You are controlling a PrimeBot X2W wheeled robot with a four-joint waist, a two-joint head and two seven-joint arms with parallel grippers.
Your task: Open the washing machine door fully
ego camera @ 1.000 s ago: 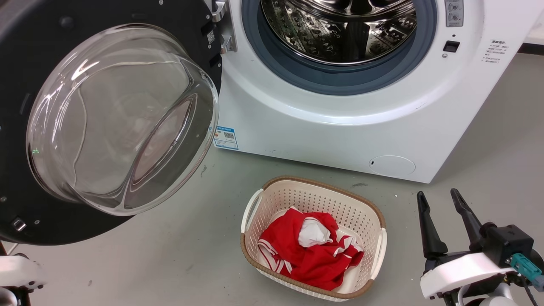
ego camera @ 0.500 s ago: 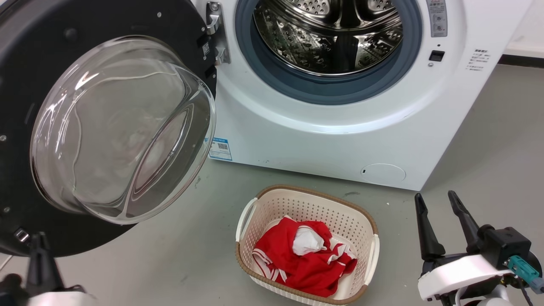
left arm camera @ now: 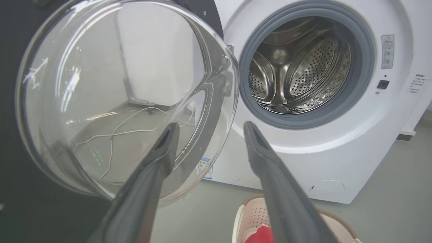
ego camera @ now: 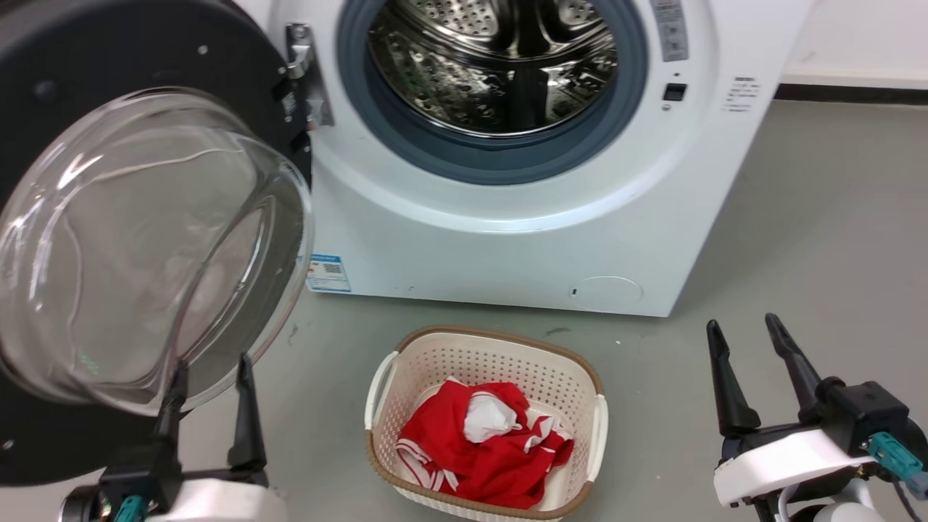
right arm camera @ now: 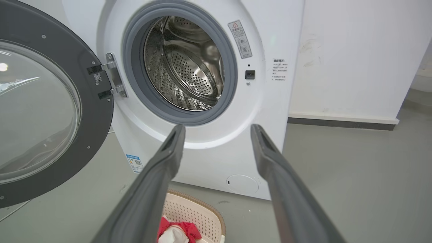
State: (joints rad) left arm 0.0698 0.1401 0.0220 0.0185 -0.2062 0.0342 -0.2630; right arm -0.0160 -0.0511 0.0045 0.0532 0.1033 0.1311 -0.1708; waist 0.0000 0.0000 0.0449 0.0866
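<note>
Two end effectors stand with fingers spread, holding nothing. The left end effector (ego camera: pixel 212 362) points up at the lower rim of the washing machine door (ego camera: pixel 145 232), which is swung wide open left of the washing machine (ego camera: pixel 507 239). The right end effector (ego camera: pixel 743 324) hovers beside the laundry basket (ego camera: pixel 486 335).

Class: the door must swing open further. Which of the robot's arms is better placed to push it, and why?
Left, probably. The left gripper, open, is close by the washing machine door, at its lower edge; the right gripper, open, is far across, beyond the laundry basket.
</note>
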